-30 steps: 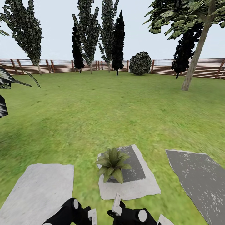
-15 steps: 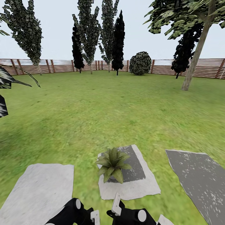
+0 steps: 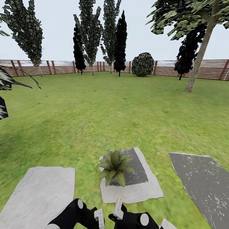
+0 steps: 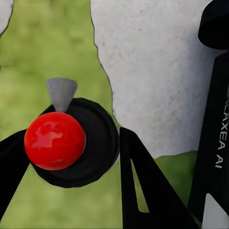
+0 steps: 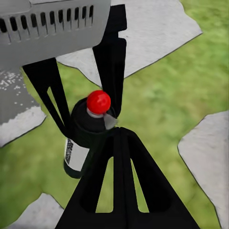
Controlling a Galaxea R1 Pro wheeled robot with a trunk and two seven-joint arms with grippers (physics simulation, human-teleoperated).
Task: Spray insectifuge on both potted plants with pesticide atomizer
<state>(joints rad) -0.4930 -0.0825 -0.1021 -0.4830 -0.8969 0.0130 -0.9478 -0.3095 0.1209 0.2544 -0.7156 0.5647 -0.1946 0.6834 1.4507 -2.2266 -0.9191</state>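
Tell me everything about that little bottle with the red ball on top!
The pesticide atomizer is a small dark bottle with a pale label on its side, a round red cap on top and a little grey cone nozzle sticking out sideways. It looks like smooth plastic. It stands roughly upright above grass and pale stepping stones, with black gripper fingers close around it. From directly above, the red cap sits inside the dark round shoulder.

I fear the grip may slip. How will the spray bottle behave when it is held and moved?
The spray bottle is probably stiff: its round dark body shows no dent between the left gripper's jaws. Its smooth round side may turn or slip in them. The red top sits high, so it might tip if set down.
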